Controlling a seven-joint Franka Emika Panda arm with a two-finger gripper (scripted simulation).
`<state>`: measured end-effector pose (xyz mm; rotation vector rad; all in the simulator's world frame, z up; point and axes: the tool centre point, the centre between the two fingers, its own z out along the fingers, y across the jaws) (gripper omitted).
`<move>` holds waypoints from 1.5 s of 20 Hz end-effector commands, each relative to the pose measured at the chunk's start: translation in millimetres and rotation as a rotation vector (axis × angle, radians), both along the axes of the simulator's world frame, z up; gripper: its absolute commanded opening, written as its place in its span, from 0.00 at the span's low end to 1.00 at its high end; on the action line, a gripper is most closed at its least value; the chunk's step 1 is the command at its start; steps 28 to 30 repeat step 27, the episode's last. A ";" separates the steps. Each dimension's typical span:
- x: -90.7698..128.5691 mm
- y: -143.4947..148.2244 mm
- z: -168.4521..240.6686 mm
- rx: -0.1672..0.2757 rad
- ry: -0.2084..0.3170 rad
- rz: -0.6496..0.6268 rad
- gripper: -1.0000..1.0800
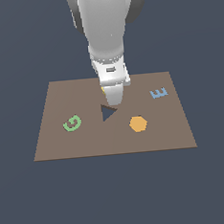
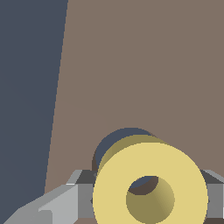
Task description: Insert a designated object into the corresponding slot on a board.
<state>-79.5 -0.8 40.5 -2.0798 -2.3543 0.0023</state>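
Observation:
The yellow ring (image 2: 114,183) fills the near part of the wrist view, held between two grey fingers (image 2: 61,203), with my gripper (image 2: 148,197) shut on it. Just beyond it lies the dark navy ring-shaped slot (image 2: 107,146) in the brown board (image 2: 144,65); part of the slot and its brown centre show through the ring's hole. The ring looks slightly raised and offset from the slot. In the exterior view my gripper (image 1: 114,101) hangs low over the board (image 1: 64,147) near its far middle. Only a yellow sliver of the ring (image 1: 103,89) shows there, and the slot is hidden behind the hand.
A dark triangular recess (image 1: 107,112) lies just in front of the gripper. A green letter G (image 1: 72,123) sits toward the exterior view's left, an orange hexagon (image 1: 138,123) toward its right, and a blue letter E (image 1: 159,93) further right. Dark floor surrounds the board.

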 end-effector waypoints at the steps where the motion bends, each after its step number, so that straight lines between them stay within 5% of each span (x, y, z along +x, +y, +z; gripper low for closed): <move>1: -2.4 1.1 0.3 0.000 0.000 0.042 0.00; 17: -5.4 2.0 -9.7 0.000 -0.001 0.094 0.00; 18: -5.4 2.0 -9.7 0.000 -0.001 0.094 0.96; 30: -5.4 2.0 -9.7 0.000 -0.001 0.094 0.96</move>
